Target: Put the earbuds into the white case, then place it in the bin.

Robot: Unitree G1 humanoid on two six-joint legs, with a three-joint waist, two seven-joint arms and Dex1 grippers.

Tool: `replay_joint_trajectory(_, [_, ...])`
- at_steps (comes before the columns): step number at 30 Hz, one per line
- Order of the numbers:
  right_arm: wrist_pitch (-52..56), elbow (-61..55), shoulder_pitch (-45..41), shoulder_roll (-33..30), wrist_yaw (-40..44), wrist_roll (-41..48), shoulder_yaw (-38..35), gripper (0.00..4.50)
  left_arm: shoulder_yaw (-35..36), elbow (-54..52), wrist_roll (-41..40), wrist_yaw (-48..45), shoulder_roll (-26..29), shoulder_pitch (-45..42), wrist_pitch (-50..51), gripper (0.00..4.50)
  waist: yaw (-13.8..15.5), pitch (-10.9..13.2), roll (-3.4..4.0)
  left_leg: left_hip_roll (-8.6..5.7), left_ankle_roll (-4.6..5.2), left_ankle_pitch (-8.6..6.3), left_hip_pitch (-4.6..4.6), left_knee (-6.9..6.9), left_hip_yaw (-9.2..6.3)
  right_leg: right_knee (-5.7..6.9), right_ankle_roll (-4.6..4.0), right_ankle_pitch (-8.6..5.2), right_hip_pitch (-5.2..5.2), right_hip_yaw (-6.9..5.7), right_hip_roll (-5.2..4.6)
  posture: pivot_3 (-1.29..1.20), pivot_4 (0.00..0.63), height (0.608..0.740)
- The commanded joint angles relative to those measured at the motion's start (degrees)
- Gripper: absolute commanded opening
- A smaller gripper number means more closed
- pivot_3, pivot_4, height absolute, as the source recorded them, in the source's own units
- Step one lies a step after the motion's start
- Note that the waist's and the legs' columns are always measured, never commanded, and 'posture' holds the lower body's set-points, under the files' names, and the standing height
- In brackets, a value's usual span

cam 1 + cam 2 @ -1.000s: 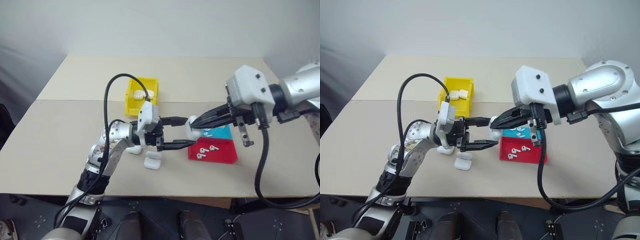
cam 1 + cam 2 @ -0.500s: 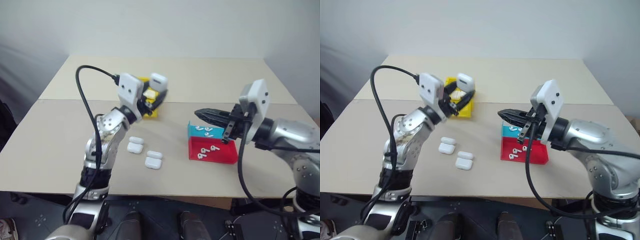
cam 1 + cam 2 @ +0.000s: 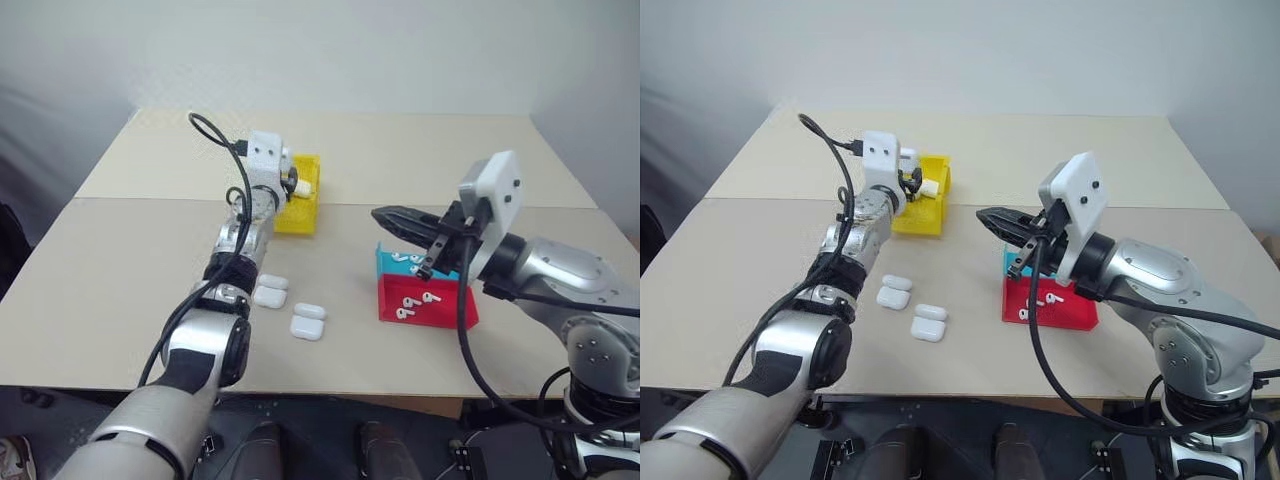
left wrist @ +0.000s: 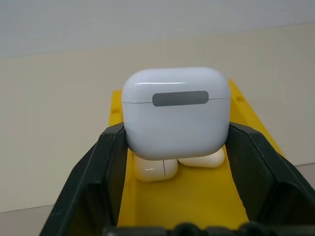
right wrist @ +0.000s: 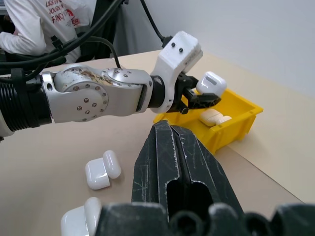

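A: What is everything sitting on?

B: A pale beige table (image 3: 120,290) with a seam running across it, set against a plain light grey wall (image 3: 330,50). In the right wrist view a person (image 5: 39,24) in a white shirt with red print sits beyond the table.

A: Start from the left side, then.

B: The left gripper (image 4: 174,147) hangs over the bin (image 3: 298,212), which is bright yellow, open-topped and stands on the far half of the table. The white case (image 4: 175,112) sits between its black fingers (image 4: 106,167): glossy, rounded, lid down, with a grey bar across the front. The fingers flank its lower sides; whether they are squeezing it or have just slackened, I cannot tell. The case is above the bin's floor, not resting on it.

A: Anything already in the bin?

B: Two more white cases (image 4: 157,169) lie on the yellow floor just under the held one.

A: And toward the middle?

B: Two open cases (image 3: 270,290) and (image 3: 307,322) lie on the table near its front edge, well apart from the bin.

A: The right side?

B: A teal tray (image 3: 390,262) and a red tray (image 3: 425,312) touch each other, with tiny white earbuds (image 3: 412,300) lying on both. The right gripper (image 3: 385,217) hovers above them, its fingers pressed together with nothing between them.
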Motion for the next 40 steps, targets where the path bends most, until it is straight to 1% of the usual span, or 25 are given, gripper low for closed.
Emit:
replay_joint_trajectory(1, [-1.04, -1.79, -0.72, -0.65, -0.59, 0.28, -0.47, 0.00, 0.27, 2.57, 0.56, -0.59, 0.07, -2.54, -3.88, 4.37, -0.05, 0.00, 0.00, 0.00, 0.00, 0.00, 0.01, 0.00, 0.00, 0.02, 0.00, 0.00, 0.00, 0.00, 0.00, 0.00, 0.150, 0.740])
replay_joint_trajectory(2, [-1.04, -1.92, -0.59, -0.72, -0.62, 0.37, -0.54, 0.00, 0.45, 2.56, 0.35, -0.99, 0.13, -2.50, -4.45, 4.48, -0.04, 0.00, 0.00, 0.00, 0.00, 0.00, 0.01, 0.00, 0.00, 0.05, 0.00, 0.00, 0.00, 0.00, 0.00, 0.00, 0.150, 0.740])
replay_joint_trajectory(5, [-1.11, -2.06, -0.18, -0.90, -0.64, 0.76, -1.00, 0.00, 0.74, 0.98, -0.33, -2.97, 0.53, -1.77, -5.95, 4.48, -0.03, 0.00, 0.00, 0.00, -0.01, 0.00, 0.02, 0.03, 0.00, 0.09, -0.01, 0.01, 0.00, 0.00, 0.00, 0.00, 0.150, 0.740])
replay_joint_trajectory(7, [-1.25, -1.92, 0.13, -1.08, -0.50, 0.86, -1.23, 0.00, 1.22, -2.33, -1.42, -5.94, 1.19, -0.04, -7.29, 4.48, -0.04, 0.00, 0.00, 0.00, -0.01, 0.01, 0.04, 0.04, 0.00, 0.10, -0.01, 0.01, 0.01, 0.00, 0.00, 0.00, 0.150, 0.740])
replay_joint_trajectory(9, [-1.55, -1.67, 0.49, -1.21, -0.36, 0.51, -1.12, 0.00, 1.44, -7.57, -2.97, -11.14, 2.41, 2.78, -7.63, 4.48, -0.17, 0.00, 0.00, 0.01, -0.01, 0.00, 0.04, 0.03, 0.00, 0.10, -0.01, 0.01, 0.01, 0.00, 0.00, 0.00, 0.150, 0.740])
replay_joint_trajectory(12, [-3.80, -1.33, 1.83, -1.21, 0.06, -1.84, -0.18, 0.00, 1.96, -19.01, -7.09, -20.06, 5.07, 8.62, -4.56, 4.48, -0.49, -0.01, 0.02, 0.03, -0.01, 0.00, 0.06, 0.01, 0.01, 0.12, -0.03, 0.01, 0.00, 0.01, 0.00, 0.00, 0.150, 0.740])
replay_joint_trajectory(14, [-5.26, -0.91, 2.76, -1.24, 0.71, -3.00, 0.36, 0.00, 1.15, -26.67, -8.20, -24.16, 7.09, 12.68, -2.61, 4.48, -0.52, -0.01, 0.02, 0.05, -0.01, 0.00, 0.08, -0.01, 0.01, 0.18, -0.05, 0.00, 0.00, 0.02, 0.01, 0.00, 0.150, 0.740])
replay_joint_trajectory(16, [-7.10, -0.11, 3.86, -1.42, 2.10, -4.29, 1.01, 0.00, 0.49, -37.27, -11.30, -30.49, 10.18, 18.56, 0.59, 4.48, -0.60, -0.01, 0.02, 0.05, -0.01, 0.01, 0.10, -0.01, 0.01, 0.20, -0.05, 0.01, -0.01, 0.02, 0.02, 0.00, 0.150, 0.740])
replay_joint_trajectory(18, [-9.04, 0.93, 4.99, -2.17, 4.31, -5.71, 1.66, 0.00, 1.13, -49.10, -18.07, -38.45, 13.68, 25.14, 5.16, 4.48, -0.64, -0.01, 0.02, 0.06, -0.01, 0.01, 0.11, 0.00, 0.02, 0.22, -0.05, 0.01, 0.00, 0.04, 0.01, 0.00, 0.150, 0.740])
replay_joint_trajectory(20, [-10.64, 1.92, 6.05, -2.97, 6.61, -6.35, 1.66, 0.00, 2.36, -59.22, -25.35, -44.27, 17.39, 30.67, 10.96, 4.48, -0.52, -0.01, 0.02, 0.07, -0.01, 0.01, 0.13, 0.01, 0.03, 0.23, -0.05, 0.00, 0.01, 0.04, -0.01, 0.00, 0.150, 0.740])
replay_joint_trajectory(22, [-12.14, 3.28, 6.93, -3.93, 9.22, -6.89, 1.58, 0.00, 3.89, -67.41, -30.93, -48.99, 21.40, 36.31, 14.34, 4.48, -0.20, -0.01, 0.02, 0.09, -0.02, 0.01, 0.15, 0.06, 0.03, 0.27, -0.05, 0.00, 0.03, 0.03, -0.01, 0.00, 0.150, 0.740])
replay_joint_trajectory(24, [-13.45, 4.69, 7.58, -5.05, 11.80, -7.61, 1.68, 0.00, 5.18, -73.19, -34.25, -52.46, 25.45, 41.00, 16.43, 4.48, -0.34, -0.01, 0.02, 0.10, -0.02, 0.01, 0.20, 0.08, 0.04, 0.26, -0.06, -0.01, 0.08, 0.01, -0.02, 0.00, 0.150, 0.740])
replay_joint_trajectory(27, [-14.94, 6.50, 8.15, -6.98, 15.35, -8.27, 2.01, 0.00, 6.90, -78.26, -37.39, -55.80, 30.51, 45.87, 18.44, 4.48, -0.17, -0.01, 0.02, 0.12, -0.02, 0.01, 0.29, 0.08, 0.08, 0.26, -0.05, -0.06, 0.11, 0.03, -0.02, 0.00, 0.150, 0.740])
replay_joint_trajectory(29, [-15.46, 7.34, 8.28, -7.87, 17.40, -8.31, 2.08, 0.00, 8.16, -80.26, -39.43, -57.82, 32.98, 48.06, 19.49, 4.48, -0.17, -0.01, 0.02, 0.13, -0.02, 0.02, 0.33, 0.09, 0.07, 0.28, 0.04, -0.24, 0.13, 0.02, -0.01, 0.00, 0.150, 0.740])
replay_joint_trajectory(31, [-15.96, 7.87, 8.45, -8.65, 19.29, -8.44, 2.12, 0.00, 9.20, -81.94, -40.94, -59.55, 35.07, 50.03, 20.01, 4.48, -0.19, -0.01, 0.02, 0.13, -0.02, 0.02, 0.34, 0.09, 0.08, 0.28, -0.08, -0.32, 0.14, 0.02, 0.00, 0.00, 0.150, 0.740])
replay_joint_trajectory(35, [-16.46, 8.26, 9.00, -9.79, 22.09, -8.57, 1.85, 0.00, 10.69, -84.06, -42.66, -59.47, 36.71, 52.00, 20.61, 4.48, -0.12, -0.01, 0.02, 0.14, -0.01, 0.01, 0.30, 0.08, 0.09, 0.26, -0.05, -0.29, 0.11, 0.03, -0.01, 0.00, 0.150, 0.740])
replay_joint_trajectory(40, [-16.91, 7.25, 10.74, -11.25, 24.79, -8.45, 1.03, 0.00, 11.15, -84.53, -44.33, -60.41, 38.23, 52.11, 21.33, 4.48, -0.14, -0.01, 0.02, 0.14, -0.02, 0.01, 0.31, 0.08, 0.09, 0.26, -0.01, -0.29, 0.10, 0.03, -0.01, 0.00, 0.150, 0.740])
